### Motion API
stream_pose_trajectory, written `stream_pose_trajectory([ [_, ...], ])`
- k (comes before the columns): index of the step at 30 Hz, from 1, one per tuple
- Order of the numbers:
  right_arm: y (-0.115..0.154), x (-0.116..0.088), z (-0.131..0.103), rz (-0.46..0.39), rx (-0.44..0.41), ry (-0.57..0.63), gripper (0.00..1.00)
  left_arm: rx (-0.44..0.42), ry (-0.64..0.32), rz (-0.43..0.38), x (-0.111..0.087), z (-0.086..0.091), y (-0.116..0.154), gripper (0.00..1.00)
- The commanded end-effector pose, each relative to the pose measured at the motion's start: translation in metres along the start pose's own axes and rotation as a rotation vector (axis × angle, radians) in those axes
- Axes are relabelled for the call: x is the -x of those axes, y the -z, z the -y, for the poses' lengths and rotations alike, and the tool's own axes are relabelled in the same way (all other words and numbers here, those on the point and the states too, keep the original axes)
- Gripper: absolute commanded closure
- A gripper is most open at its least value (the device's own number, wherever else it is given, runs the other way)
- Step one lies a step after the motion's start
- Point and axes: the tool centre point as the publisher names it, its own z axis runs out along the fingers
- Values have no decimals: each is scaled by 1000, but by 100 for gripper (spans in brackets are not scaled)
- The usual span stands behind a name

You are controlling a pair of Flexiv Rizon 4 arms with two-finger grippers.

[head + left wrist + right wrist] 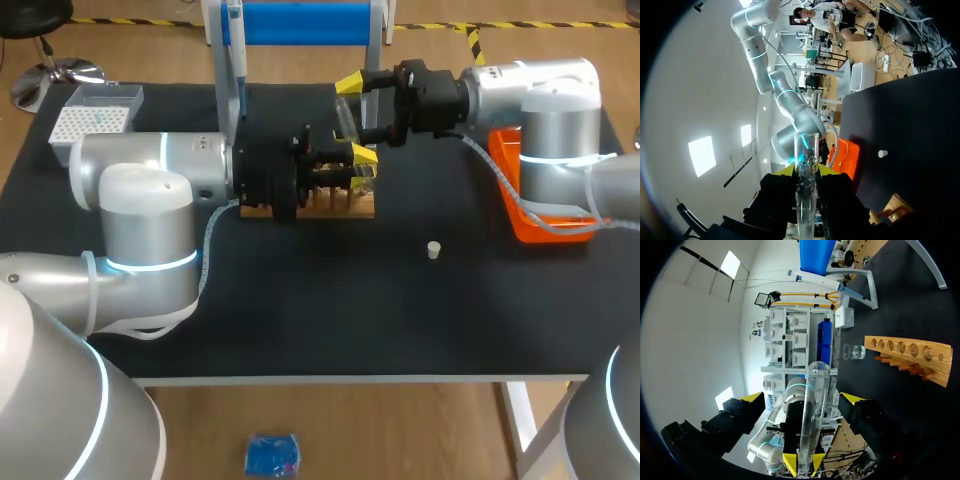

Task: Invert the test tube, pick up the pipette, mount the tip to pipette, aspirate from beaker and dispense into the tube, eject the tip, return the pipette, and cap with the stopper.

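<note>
The clear test tube (350, 128) is held over the wooden rack (345, 205). My left gripper (362, 160) is shut on the test tube (805, 190), which sticks out ahead of its yellow tips (826, 170). My right gripper (355, 110) faces it from the right, its fingers wide open on either side of the tube (815, 410) without touching it. In the right wrist view the left gripper's yellow tips (790, 461) clamp the tube's far end. The small white stopper (434, 250) lies on the mat. The beaker (855, 351) stands beyond the rack (910, 357).
A blue pipette stand (300, 25) rises at the back behind the rack. A white tip box (95, 118) sits at the back left. An orange tray (530, 195) lies at the right under my right arm.
</note>
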Motion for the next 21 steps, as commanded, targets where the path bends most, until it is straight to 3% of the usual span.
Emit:
stream_pose_trajectory([
  [1,1,-1,0,2,0,0,0,3,-2,3,0,0,-2,100],
  [5,1,-1,0,2,0,0,0,3,-2,3,0,0,-2,100],
  [10,27,-8,9,-21,32,146,0,3,-2,3,0,0,-2,100],
  [17,65,-11,10,-37,-2,426,0,3,-2,3,0,0,-2,100],
  [21,79,-4,7,19,-25,658,0,3,-2,3,0,0,-2,100],
])
